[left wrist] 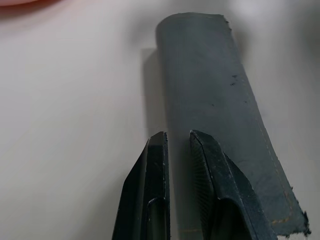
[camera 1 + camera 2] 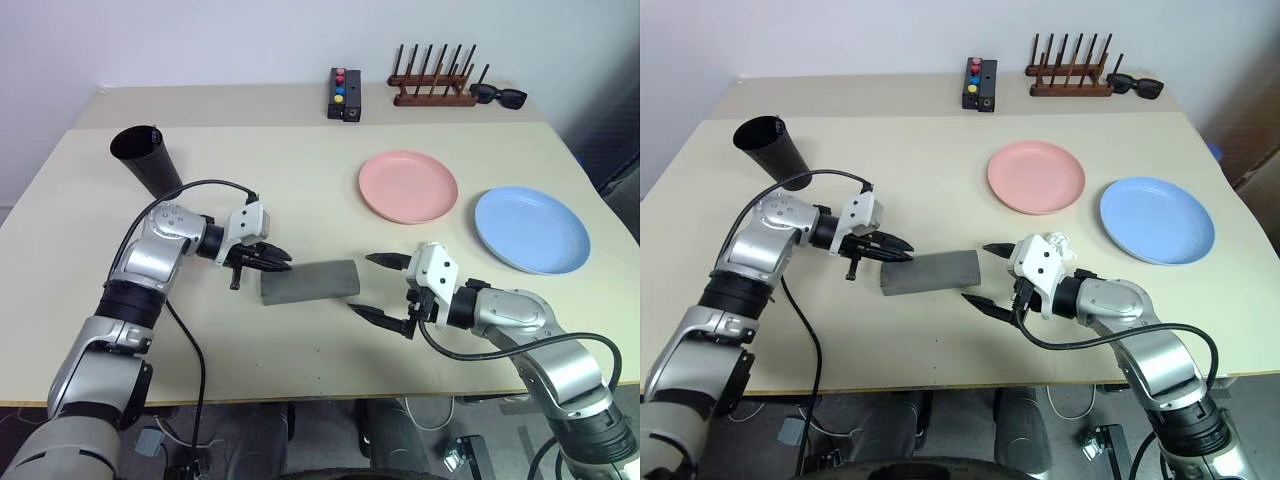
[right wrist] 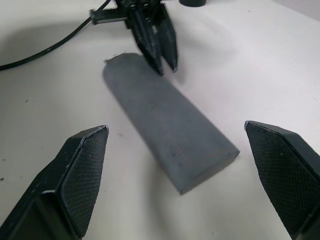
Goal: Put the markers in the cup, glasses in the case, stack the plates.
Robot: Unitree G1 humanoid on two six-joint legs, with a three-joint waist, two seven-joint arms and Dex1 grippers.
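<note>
The grey case (image 2: 310, 281) lies closed on the table between my two grippers. My left gripper (image 2: 280, 262) is shut with nothing in it, its tips at the top edge of the case's left end (image 1: 200, 75). At the case's right end my right gripper (image 2: 362, 284) stands wide open, one finger on either side of the end, not touching it. The black cup (image 2: 147, 160) stands at the far left. A pink plate (image 2: 408, 186) and a blue plate (image 2: 530, 229) lie side by side at the right, apart. The markers are out of view.
Along the table's back stand a black box with coloured buttons (image 2: 345, 95) and a wooden peg rack (image 2: 433, 88), with black sunglasses (image 2: 498, 95) beside it. My left arm's cable (image 2: 200, 185) loops above the table near the cup.
</note>
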